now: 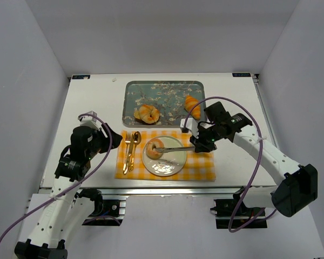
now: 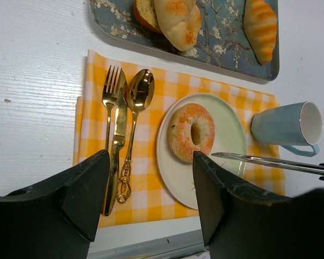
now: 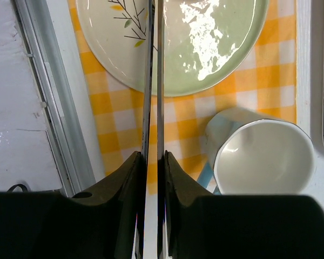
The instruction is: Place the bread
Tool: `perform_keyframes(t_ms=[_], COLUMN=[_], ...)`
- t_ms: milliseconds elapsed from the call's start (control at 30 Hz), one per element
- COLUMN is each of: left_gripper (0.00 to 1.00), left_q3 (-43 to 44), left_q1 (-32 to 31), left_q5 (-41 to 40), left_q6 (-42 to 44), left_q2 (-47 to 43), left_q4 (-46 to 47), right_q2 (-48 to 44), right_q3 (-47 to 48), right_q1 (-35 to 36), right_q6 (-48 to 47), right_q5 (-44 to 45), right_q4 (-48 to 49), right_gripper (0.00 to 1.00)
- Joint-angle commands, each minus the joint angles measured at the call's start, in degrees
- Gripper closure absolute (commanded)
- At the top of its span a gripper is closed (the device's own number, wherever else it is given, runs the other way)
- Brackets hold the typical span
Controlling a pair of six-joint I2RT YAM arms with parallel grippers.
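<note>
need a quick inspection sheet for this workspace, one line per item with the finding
surface: white table with a yellow checked placemat
job's things: ring-shaped bread lying on the green plate; left roll and right roll on the patterned tray; tongs reaching over the plate toward the bread
clutter: gold fork, knife, spoon left of the plate; pale blue mug on its right
grippers: left gripper open, holding nothing; right gripper shut on the tongs
cables: left cable and right cable, purple, looping off their arms
surroundings: white walls

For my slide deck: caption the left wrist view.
Bagel on a plate, tongs over its rim, gold cutlery alongside.
</note>
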Motion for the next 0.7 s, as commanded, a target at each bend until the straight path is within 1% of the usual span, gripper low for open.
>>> perform_keyframes(t_ms=[0, 100, 200, 333, 367, 433, 467, 667], left_gripper=[0.28, 0.28, 0.28, 0.28, 0.28, 0.28, 0.28, 0.28], left_q3=[0.3, 0.0, -0.3, -0.2, -0.1, -0.3, -0.3, -0.7], left_q1=[0.1, 0.1, 0.0, 0.1, 0.0, 0.1, 0.1, 0.0], left_q5=[-0.1, -0.5, -0.4, -0.4, -0.4, -0.4, -0.4, -0.5], left_q6=[0.0, 0.0, -0.1, 0.0, 0.0, 0.0, 0.0, -0.5], left_q2=[-0.8, -1.6, -1.9, -2.0, -2.0, -2.1, -2.1, -3.0], left_q4=[0.8, 0.4, 0.2, -0.1, -0.1, -0.1, 0.0, -0.1], right_q2=[-0.6, -1.5, -0.7, 2.6, 4.6, 7.0, 9.1, 16.5], right_q3=[2.6, 4.1, 6.3, 9.0, 10.3, 12.3, 12.9, 15.7], right_q1=[0.3, 0.4, 0.2, 0.2, 0.1, 0.3, 0.2, 0.6], right_q6=[-1.1, 0.1, 3.2, 8.6, 12.4, 14.8, 17.1, 19.7], right_q5=[-1.7, -3.0, -3.2, -0.5, 1.9, 3.3, 4.6, 10.1], right_q4=[0.5, 2.1, 4.0, 9.3, 12.5, 14.1, 16.2, 22.4], right_gripper=[0.82, 0.87, 0.90, 0.91, 0.90, 0.85, 0.78, 0.66])
